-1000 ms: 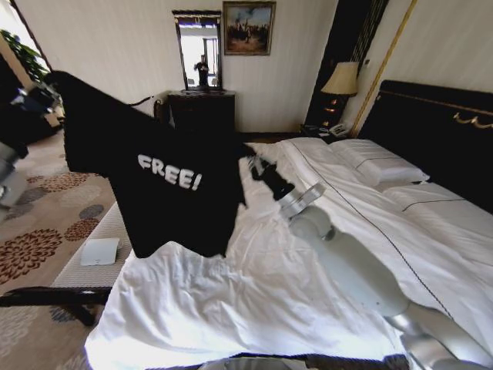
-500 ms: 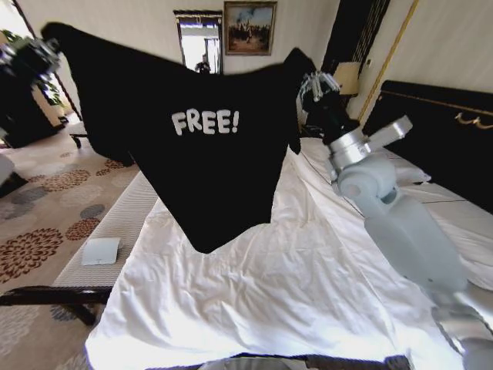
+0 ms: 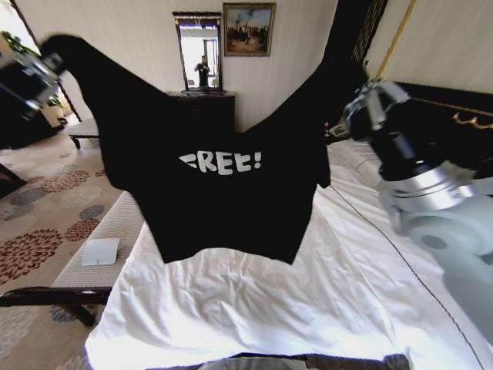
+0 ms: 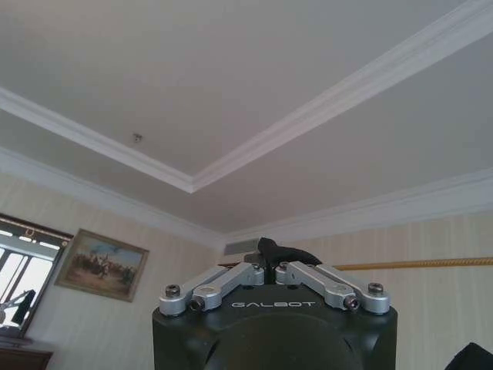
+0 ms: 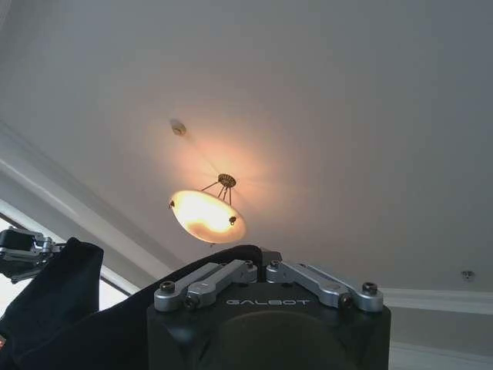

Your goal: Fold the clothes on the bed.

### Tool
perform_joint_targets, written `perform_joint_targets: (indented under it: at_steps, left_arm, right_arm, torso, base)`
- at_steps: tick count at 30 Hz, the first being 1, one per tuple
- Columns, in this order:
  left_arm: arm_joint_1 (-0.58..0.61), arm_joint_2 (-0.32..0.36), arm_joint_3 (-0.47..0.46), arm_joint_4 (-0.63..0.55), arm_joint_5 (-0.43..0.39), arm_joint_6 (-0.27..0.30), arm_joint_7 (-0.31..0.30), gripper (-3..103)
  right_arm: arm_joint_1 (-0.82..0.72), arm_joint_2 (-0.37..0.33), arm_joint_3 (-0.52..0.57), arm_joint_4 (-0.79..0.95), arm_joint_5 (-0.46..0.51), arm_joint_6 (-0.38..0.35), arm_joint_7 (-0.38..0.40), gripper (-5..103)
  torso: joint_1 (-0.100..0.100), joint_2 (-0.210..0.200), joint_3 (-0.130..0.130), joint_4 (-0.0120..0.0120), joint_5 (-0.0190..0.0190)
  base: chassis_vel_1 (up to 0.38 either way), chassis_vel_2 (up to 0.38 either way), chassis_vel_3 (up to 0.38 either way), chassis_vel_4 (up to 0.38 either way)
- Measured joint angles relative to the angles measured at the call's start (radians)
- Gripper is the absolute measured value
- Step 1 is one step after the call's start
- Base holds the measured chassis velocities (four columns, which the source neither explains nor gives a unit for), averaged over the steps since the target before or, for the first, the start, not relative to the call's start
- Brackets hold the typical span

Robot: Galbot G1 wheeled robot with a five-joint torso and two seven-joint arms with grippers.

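Note:
The clothes, one black T-shirt (image 3: pixel 223 193) with pale "FREE!" lettering, hang spread in the air above the bed (image 3: pixel 262 308). The bed has white sheets. My left gripper (image 3: pixel 38 68) is shut on one shoulder corner at the upper left. My right gripper (image 3: pixel 360 99) is shut on the other at the upper right. The hem dangles just above the sheet. The left wrist view has my left gripper (image 4: pixel 269 266) pointing at the ceiling with black cloth pinched in it. The right wrist view shows my right gripper (image 5: pixel 258 266) the same way, with the T-shirt (image 5: pixel 54 301) trailing off toward the far left gripper (image 5: pixel 19 250).
A pale striped bench (image 3: pixel 115 231) runs along the bed's left side with a small white pad (image 3: pixel 100 250) on it. A dark frame (image 3: pixel 46 297) stands at the near left over patterned carpet. A dark dresser with a mirror (image 3: pixel 202 108) is at the back wall; the dark headboard (image 3: pixel 451 131) is right.
Both arms have risen and spread apart. My right gripper climbed higher and swung right, so the T-shirt went from hanging bunched at the left to stretched wide.

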Motion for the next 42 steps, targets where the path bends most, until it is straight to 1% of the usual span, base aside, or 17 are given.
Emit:
perform_joint_targets:
  at_steps: [4, 6, 8, 9, 11, 12, 13, 15, 18, 19, 21, 26, 29, 32, 34, 36, 42]
  left_arm:
    - [0.008, -0.008, 0.044, 0.002, 0.024, 0.034, -0.011, 1]
    - [0.069, -0.062, 0.176, 0.005, 0.106, 0.112, -0.033, 1]
    - [0.109, -0.112, 0.355, 0.008, 0.252, 0.159, -0.043, 1]
    - [0.109, -0.112, 0.355, 0.008, 0.252, 0.159, -0.043, 1]
    - [0.112, -0.178, 0.642, 0.024, 0.451, 0.215, -0.068, 1]
    - [0.106, -0.197, 0.724, 0.044, 0.498, 0.227, -0.074, 1]
    - [0.106, -0.197, 0.724, 0.044, 0.498, 0.227, -0.074, 1]
    - [0.077, -0.264, 0.991, 0.153, 0.661, 0.251, -0.081, 1]
    - [0.043, -0.342, 1.174, 0.317, 0.836, 0.248, -0.07, 1]
    - [0.043, -0.342, 1.174, 0.317, 0.836, 0.248, -0.07, 1]
    - [0.024, -0.421, 1.262, 0.437, 0.953, 0.221, -0.062, 1]
    - [0.008, -0.504, 1.3, 0.531, 1.046, 0.166, -0.042, 1]
    - [0.0, -0.514, 1.301, 0.549, 1.062, 0.147, -0.035, 1]
    - [-0.037, -0.529, 1.29, 0.58, 1.069, 0.101, -0.006, 1]
    - [-0.045, -0.533, 1.29, 0.587, 1.065, 0.096, -0.003, 1]
    - [-0.11, -0.562, 1.307, 0.663, 1.053, 0.08, 0.009, 1]
    - [-0.213, -0.632, 1.378, 0.856, 1.102, 0.071, 0.023, 1]
  right_arm:
    - [-0.009, -0.003, 0.006, 0.012, 0.013, -0.081, 0.038, 0]
    - [-0.09, 0.049, -0.073, -0.038, -0.071, -0.168, 0.057, 0]
    - [-0.163, 0.104, -0.188, -0.119, -0.182, -0.215, 0.059, 0]
    - [-0.163, 0.104, -0.188, -0.119, -0.182, -0.215, 0.059, 0]
    - [-0.215, 0.182, -0.37, -0.262, -0.325, -0.233, 0.058, 0]
    - [-0.22, 0.201, -0.414, -0.304, -0.356, -0.234, 0.058, 0]
    - [-0.22, 0.201, -0.414, -0.304, -0.356, -0.234, 0.058, 0]
    - [-0.225, 0.284, -0.566, -0.492, -0.459, -0.223, 0.058, 0]
    - [-0.221, 0.346, -0.656, -0.628, -0.51, -0.206, 0.065, 0]
    - [-0.221, 0.346, -0.656, -0.628, -0.51, -0.206, 0.065, 0]
    - [-0.218, 0.383, -0.703, -0.725, -0.554, -0.18, 0.075, 0]
    - [-0.219, 0.412, -0.719, -0.821, -0.633, -0.128, 0.076, 0]
    - [-0.218, 0.42, -0.718, -0.846, -0.657, -0.106, 0.076, 0]
    - [-0.195, 0.449, -0.706, -0.906, -0.676, -0.025, 0.083, 0]
    - [-0.189, 0.455, -0.706, -0.916, -0.677, -0.015, 0.085, 0]
    - [-0.133, 0.503, -0.706, -1.01, -0.678, 0.036, 0.104, 0]
    - [-0.041, 0.603, -0.743, -1.188, -0.688, 0.065, 0.105, 0]
  torso:
    - [0.0, 0.0, 0.0, -0.0002, -0.0001]
    - [0.0, 0.0, 0.0, 0.0003, -0.0005]
    - [0.0, 0.0, 0.0, 0.0006, -0.0005]
    - [0.0, 0.0, 0.0, 0.0006, -0.0005]
    - [0.0, -0.001, 0.001, 0.0002, 0.0001]
    - [0.0, -0.001, 0.001, -0.0001, 0.0008]
    - [0.0, -0.001, 0.001, -0.0001, 0.0008]
    - [0.0, -0.001, 0.001, -0.0002, 0.0004]
    - [0.0, -0.001, 0.001, 0.0, -0.0001]
    - [0.0, -0.001, 0.001, 0.0, -0.0001]
    - [0.0, -0.001, 0.0, 0.0005, -0.0006]
    - [0.0, 0.0, 0.0, 0.0, -0.0001]
    - [0.0, 0.0, 0.0, -0.0001, -0.0001]
    - [0.0, 0.0, 0.0, 0.0002, -0.0002]
    - [0.0, 0.0, 0.0, 0.0002, -0.0002]
    - [0.0, 0.0, 0.0, 0.0, 0.0]
    - [0.0, 0.0, 0.0, 0.0001, -0.0004]
  base:
    - [0.0, 0.0, 0.0, 0.0]
    - [0.0, 0.0, 0.0, 0.0]
    - [0.0, 0.0, 0.0, 0.0]
    - [0.0, 0.0, 0.0, 0.0]
    - [0.0, 0.0, 0.0, 0.0]
    - [0.0, 0.0, 0.0, 0.0]
    - [0.0, 0.0, 0.0, 0.0]
    - [0.0, 0.0, 0.0, 0.0]
    - [0.0, 0.0, 0.0, 0.0]
    - [0.0, 0.0, 0.0, 0.0]
    - [0.0, 0.0, 0.0, 0.0]
    - [0.0, 0.0, 0.0, 0.0]
    - [0.0, 0.0, 0.0, 0.0]
    - [0.0, 0.0, 0.0, 0.0]
    - [0.0, 0.0, 0.0, 0.0]
    - [0.0, 0.0, 0.0, 0.0]
    - [0.0, 0.0, 0.0, 0.0]
